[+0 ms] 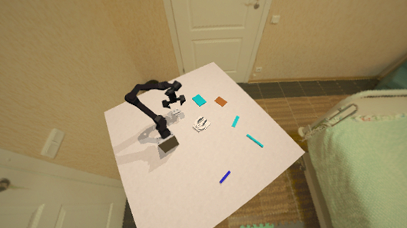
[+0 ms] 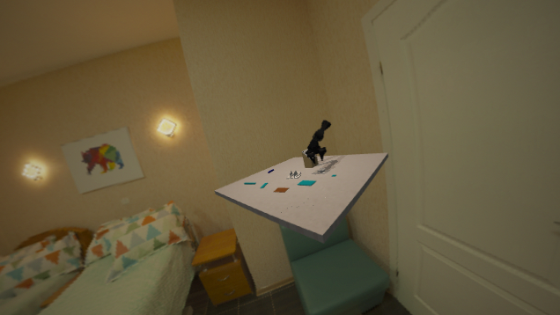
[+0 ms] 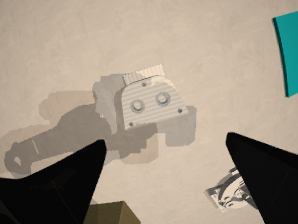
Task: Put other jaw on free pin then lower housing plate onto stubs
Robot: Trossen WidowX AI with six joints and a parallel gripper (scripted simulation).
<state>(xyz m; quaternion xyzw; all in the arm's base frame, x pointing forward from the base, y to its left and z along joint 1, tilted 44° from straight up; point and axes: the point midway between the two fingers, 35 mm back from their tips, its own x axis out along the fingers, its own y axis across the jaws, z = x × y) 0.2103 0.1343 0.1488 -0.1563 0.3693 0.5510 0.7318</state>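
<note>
White and ribbed, the plate [image 1: 177, 112] [image 3: 151, 113] lay on the table [image 1: 187, 206] [image 2: 352, 167] [image 3: 225, 40], apart from the base [image 1: 201, 124] [image 2: 294, 175] [image 3: 220, 198]. Its two round fittings faced up, and a toothed strip showed at one edge; whether that strip was a separate part could not be told. The claw [image 1: 174, 102] [image 2: 319, 159] [image 3: 166, 143] hung above the table by the plate, fingers spread wide, holding nothing.

The closing was plainly left to do, since the plate was off the base. Curved parts showed on the base, but I could not tell whether both jaws sat on their pins or the teeth meshed. If they did, the likely work left was to grip the plate, lower it level onto both stubs and withdraw.
</note>
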